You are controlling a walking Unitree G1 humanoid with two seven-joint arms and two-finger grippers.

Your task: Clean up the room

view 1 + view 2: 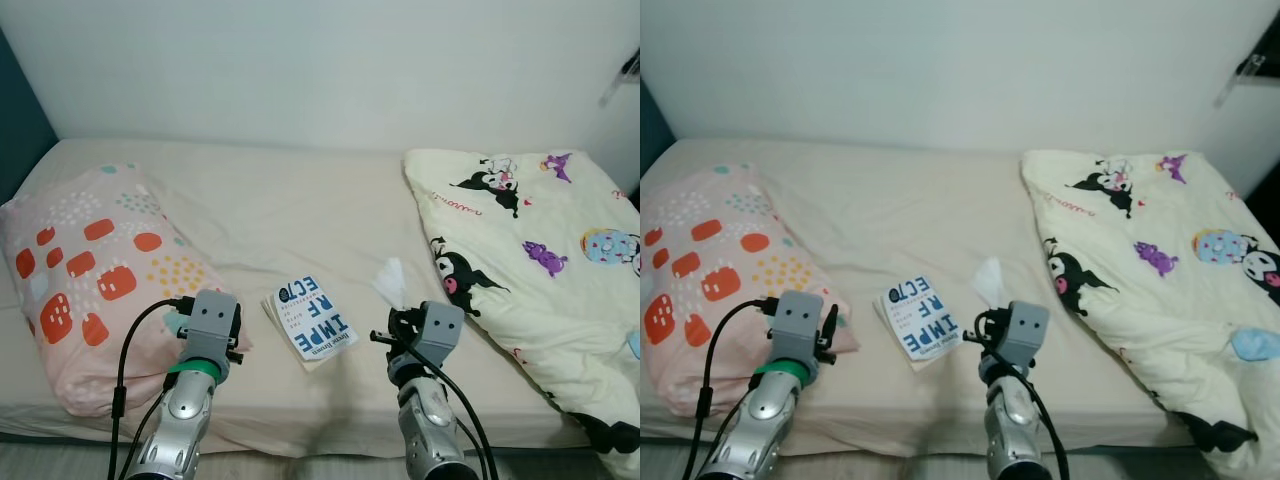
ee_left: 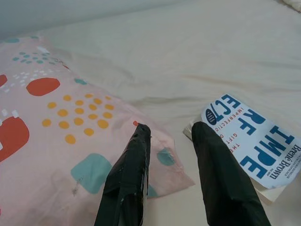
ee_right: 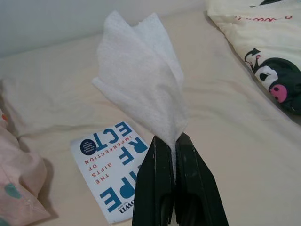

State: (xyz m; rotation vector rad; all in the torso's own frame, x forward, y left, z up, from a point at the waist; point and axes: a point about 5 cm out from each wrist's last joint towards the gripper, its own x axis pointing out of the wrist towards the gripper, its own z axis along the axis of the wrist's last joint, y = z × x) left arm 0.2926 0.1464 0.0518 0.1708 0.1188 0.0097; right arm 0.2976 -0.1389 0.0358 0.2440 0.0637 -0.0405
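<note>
white tissue (image 3: 141,75) pinched in right gripper (image 3: 171,141), fingers closed tight, up above bed (image 1: 300,210) | book (image 1: 312,318) flat on bed beside tissue | left gripper (image 2: 171,132) open, holding nothing, between book and pink pillow (image 1: 90,270) | blanket (image 1: 540,240) past tissue

One pillow (image 1: 95,275), one book (image 1: 312,318), one tissue (image 3: 141,80), one blanket (image 1: 540,260).

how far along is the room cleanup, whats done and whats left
Little looks finished yet. In hand: the right hand is shut on a white tissue, lifted above the bed. The left hand is open, hovering by the pillow corner near the book. Left: the tissue needs binning, the book lies on the sheet, and the cartoon blanket is rumpled.
</note>
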